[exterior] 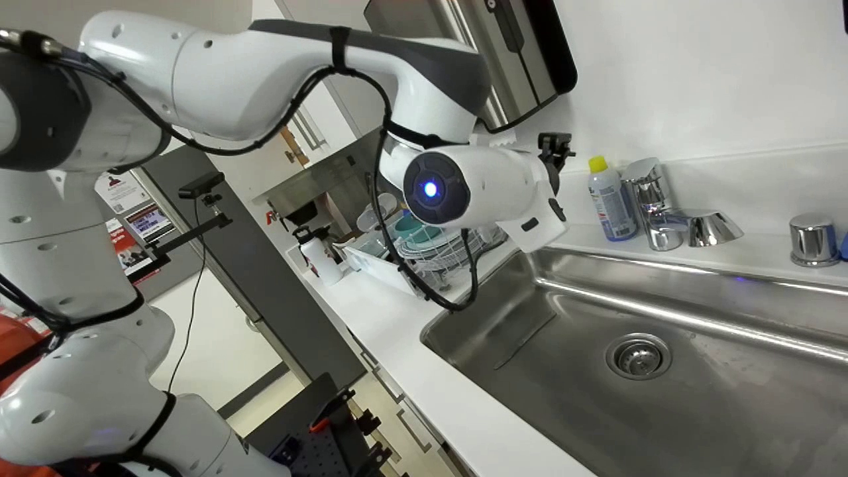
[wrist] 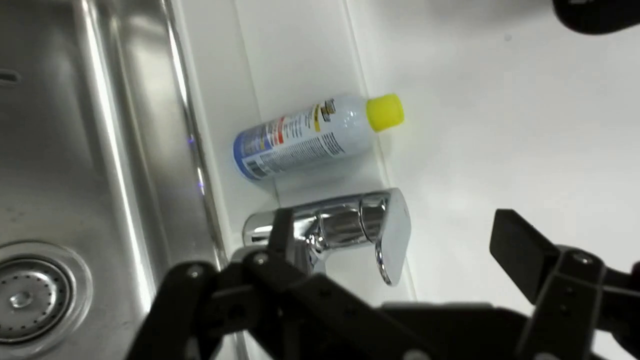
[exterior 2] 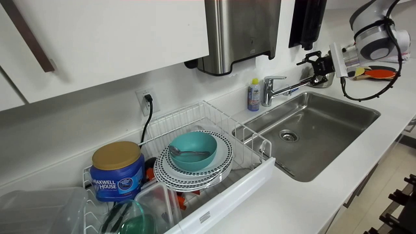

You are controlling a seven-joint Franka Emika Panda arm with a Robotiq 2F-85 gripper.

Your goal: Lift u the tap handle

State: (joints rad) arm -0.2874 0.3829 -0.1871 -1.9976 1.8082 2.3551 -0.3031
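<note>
The tap handle point(exterior: 641, 171) is a short chrome lever on top of the silver sink tap point(exterior: 656, 222). It also shows in an exterior view point(exterior 2: 276, 78), lying roughly level, and in the wrist view point(wrist: 397, 235). My gripper point(exterior 2: 308, 71) is open and empty, beyond the handle tip and above the spout in that exterior view. In the wrist view the fingers of my gripper point(wrist: 401, 242) stand wide apart, and the handle shows in the gap between them, farther off. One finger covers part of the tap body. In an exterior view my gripper point(exterior: 555, 147) is mostly hidden by the wrist.
A blue bottle with a yellow cap point(wrist: 310, 135) stands close beside the tap. A steel sink point(exterior 2: 312, 130) lies in front. A paper towel dispenser point(exterior 2: 242, 32) hangs above. A dish rack point(exterior 2: 240, 143) holds plates and a bowl. A chrome fitting point(exterior: 813, 240) stands behind the sink.
</note>
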